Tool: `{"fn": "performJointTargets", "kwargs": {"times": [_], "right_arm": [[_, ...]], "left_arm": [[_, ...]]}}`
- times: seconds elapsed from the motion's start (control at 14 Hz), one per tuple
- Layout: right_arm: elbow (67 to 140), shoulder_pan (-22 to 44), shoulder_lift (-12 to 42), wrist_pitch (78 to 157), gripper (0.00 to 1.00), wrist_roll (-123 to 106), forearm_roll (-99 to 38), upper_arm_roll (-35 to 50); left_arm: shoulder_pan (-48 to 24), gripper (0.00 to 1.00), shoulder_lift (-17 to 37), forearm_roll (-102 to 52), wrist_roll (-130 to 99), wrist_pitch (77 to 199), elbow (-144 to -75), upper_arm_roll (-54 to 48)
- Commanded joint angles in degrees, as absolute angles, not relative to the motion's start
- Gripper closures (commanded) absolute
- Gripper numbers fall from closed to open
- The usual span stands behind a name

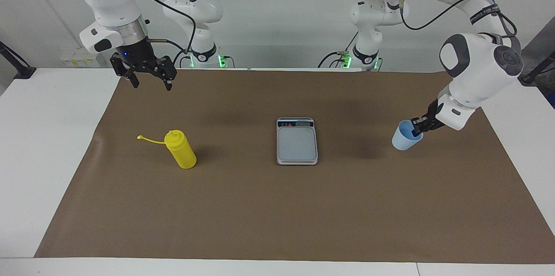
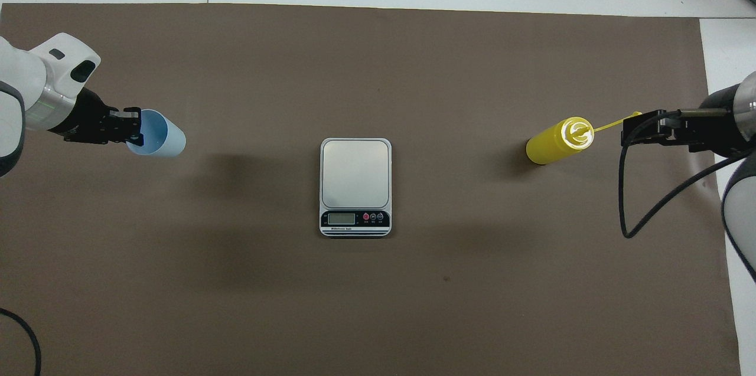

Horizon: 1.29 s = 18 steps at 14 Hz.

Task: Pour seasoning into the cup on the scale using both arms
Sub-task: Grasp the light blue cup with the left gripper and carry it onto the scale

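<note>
The yellow seasoning bottle (image 1: 182,150) (image 2: 555,143) stands upright on the brown mat toward the right arm's end, its cap strap sticking out sideways. My right gripper (image 1: 151,82) (image 2: 633,128) is open and empty, up in the air over the mat and clear of the bottle. The silver-grey scale (image 1: 297,141) (image 2: 355,184) lies bare at the mat's middle, display toward the robots. My left gripper (image 1: 418,127) (image 2: 133,128) is shut on the rim of the pale blue cup (image 1: 405,139) (image 2: 162,141), one finger inside. The cup leans, and its shadow lies apart from it.
The brown mat (image 1: 277,215) covers most of the white table (image 1: 39,137). A black cable (image 2: 626,199) loops down from the right wrist. Both arm bases stand at the table's robot end.
</note>
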State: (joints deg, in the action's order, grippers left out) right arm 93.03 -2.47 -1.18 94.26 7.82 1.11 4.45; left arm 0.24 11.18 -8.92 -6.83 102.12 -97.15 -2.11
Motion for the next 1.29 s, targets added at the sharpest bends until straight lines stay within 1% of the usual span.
{"fn": "performJointTargets", "kwargs": {"times": [0.0,0.07,0.5,0.72,1.07,1.22], "right_arm": [[94.04,-3.08,-2.11,94.31,0.00,7.73,-0.09,4.66],[94.13,-3.08,-2.11,94.31,0.00,7.73,-0.09,4.66],[94.13,-3.08,-2.11,94.39,0.00,7.73,-0.09,4.66],[94.13,-3.08,-2.11,94.31,0.00,7.73,-0.09,4.66],[94.13,-3.08,-2.11,94.39,0.00,7.82,-0.09,4.66],[94.13,-3.08,-2.11,94.39,0.00,7.73,-0.09,4.66]], "left_arm": [[-0.44,1.00,15.46,-11.60,-13.59,95.37,-88.18,-5.25],[-1.05,1.00,15.90,-11.69,-16.32,95.88,-87.46,-7.01],[-12.99,1.00,16.17,-12.91,-28.28,104.57,-88.59,-7.38],[-18.44,1.00,18.10,-12.48,-34.09,109.59,-89.47,-7.12],[-23.81,1.00,20.56,-7.57,-37.79,111.36,-91.32,-7.12],[-25.57,1.00,20.39,-6.77,-39.45,112.40,-93.59,-7.12]]}}
